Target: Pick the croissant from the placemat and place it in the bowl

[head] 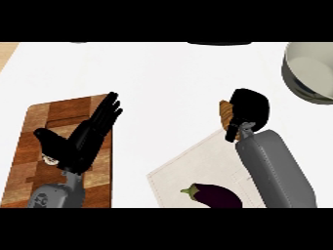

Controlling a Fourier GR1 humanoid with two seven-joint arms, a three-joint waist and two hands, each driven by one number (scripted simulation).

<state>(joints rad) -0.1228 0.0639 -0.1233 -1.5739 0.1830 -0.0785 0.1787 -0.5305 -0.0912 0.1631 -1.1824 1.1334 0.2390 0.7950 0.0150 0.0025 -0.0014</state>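
Nearest me, an eggplant (214, 194) lies on the placemat (179, 171) at about 5 o'clock. My left hand (86, 132) rests open, fingers straight, over the wooden board (43, 122) at 9 o'clock. My right hand (247, 111) is curled round the croissant (226, 112), just past the placemat's far corner. I judge the carry is under way; next I must swing toward 1 o'clock, over the bowl (320, 73) on the desk (161, 73), then release.

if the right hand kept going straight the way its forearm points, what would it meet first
The right hand, curled round the croissant, points up the picture and slightly left. That line looks free across the white counter to the top edge. The bowl lies off to the right, likely missed, though depth is unclear.
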